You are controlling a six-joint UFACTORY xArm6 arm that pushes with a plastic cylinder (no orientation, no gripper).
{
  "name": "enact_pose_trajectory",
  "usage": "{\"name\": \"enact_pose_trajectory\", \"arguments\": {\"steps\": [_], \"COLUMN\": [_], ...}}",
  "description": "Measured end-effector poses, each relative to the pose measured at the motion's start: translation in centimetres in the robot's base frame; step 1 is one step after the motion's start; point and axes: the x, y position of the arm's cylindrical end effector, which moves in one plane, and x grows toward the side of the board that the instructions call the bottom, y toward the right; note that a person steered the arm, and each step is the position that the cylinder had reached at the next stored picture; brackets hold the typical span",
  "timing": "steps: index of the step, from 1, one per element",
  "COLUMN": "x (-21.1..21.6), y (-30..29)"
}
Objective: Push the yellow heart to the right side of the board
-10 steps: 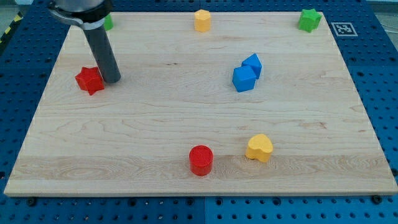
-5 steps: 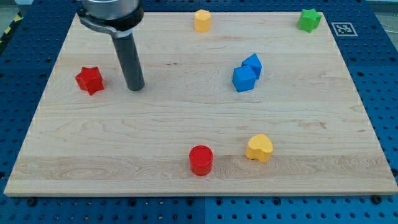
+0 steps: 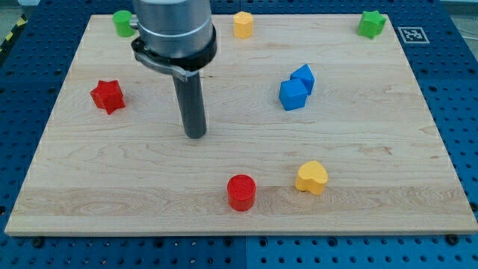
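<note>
**Ana:** Camera view first: where is the yellow heart (image 3: 311, 178)?

**Ben:** Low on the wooden board (image 3: 373, 149), a little to the view's right of the middle and near the bottom edge. It lies flat, touching nothing.

**Ana:** What sits closest to the heart?

**Ben:** The red cylinder (image 3: 241, 192), to the heart's left and slightly lower, near but apart from it. Above the heart, toward the view's top, two blue blocks (image 3: 296, 87) stand pressed together; the nearer one looks like a cube, and I cannot make out the other's shape.

**Ana:** And my tip?

**Ben:** My tip (image 3: 195, 135) rests on the board up and to the left of the heart, well apart from it. The red cylinder lies below the tip and a little right, roughly between tip and heart but lower than a straight line joining them. The rod has no fingers, so nothing is open, shut or held; the tip touches no block.

**Ana:** What is on the heart's right?

**Ben:** Only bare wood shows between the heart and the board's right edge.

**Ana:** Farther out?

**Ben:** A red star (image 3: 107, 96) is far to the heart's upper left, beyond the tip. Along the top edge are a green block (image 3: 122, 22) at the left, partly hidden by the arm, a yellow block (image 3: 243, 24) up and well to the heart's left, and a green star (image 3: 371, 24) up to the heart's right.
</note>
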Motion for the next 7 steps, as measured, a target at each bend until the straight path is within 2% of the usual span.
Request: {"name": "enact_pose_trajectory", "arguments": {"steps": [1,2,3,4,6,7], "x": [2.3,4.2,4.7,4.9,8.4,8.8], "y": [1.7,5.9,8.8,9.9,13.4,14.4]}}
